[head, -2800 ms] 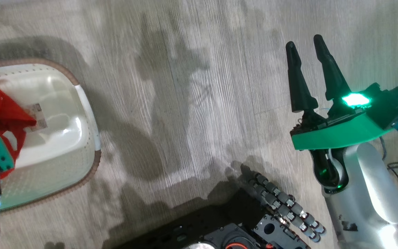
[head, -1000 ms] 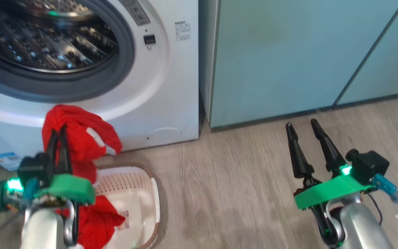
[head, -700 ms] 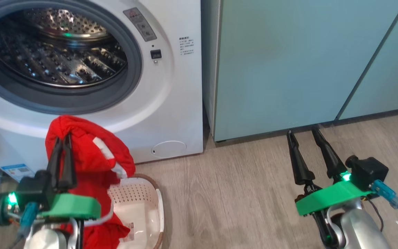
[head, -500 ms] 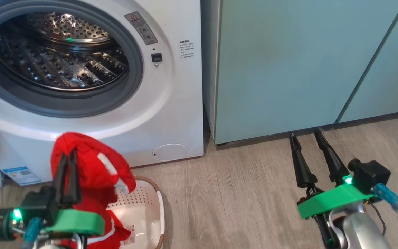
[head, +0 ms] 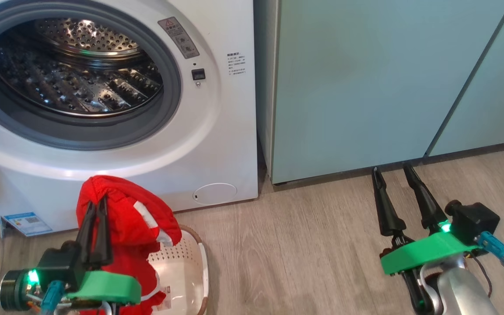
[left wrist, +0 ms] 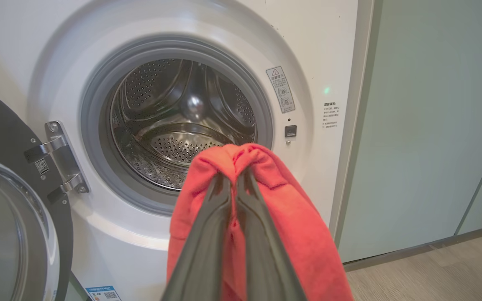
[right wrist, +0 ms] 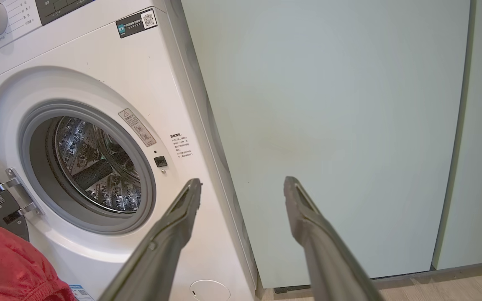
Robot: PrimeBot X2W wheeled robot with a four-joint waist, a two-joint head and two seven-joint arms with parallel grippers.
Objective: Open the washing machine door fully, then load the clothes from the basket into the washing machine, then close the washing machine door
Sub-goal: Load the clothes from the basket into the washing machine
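pale teal cabinets (head: 365, 87), grey wood-look floor (head: 287, 262)

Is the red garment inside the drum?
No, the red clothes hang pinched in the left fingers in front of the washing machine, outside its drum.

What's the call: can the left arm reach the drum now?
Probably yes: the door is swung aside, the drum mouth is bare, and nothing stands between it and the left hand gripping the clothes.

A home laundry corner — a white front-loading washing machine (head: 217, 131) beside pale teal cabinets (head: 357, 87) at its 3 o'clock, on wood-look flooring (head: 304, 253).
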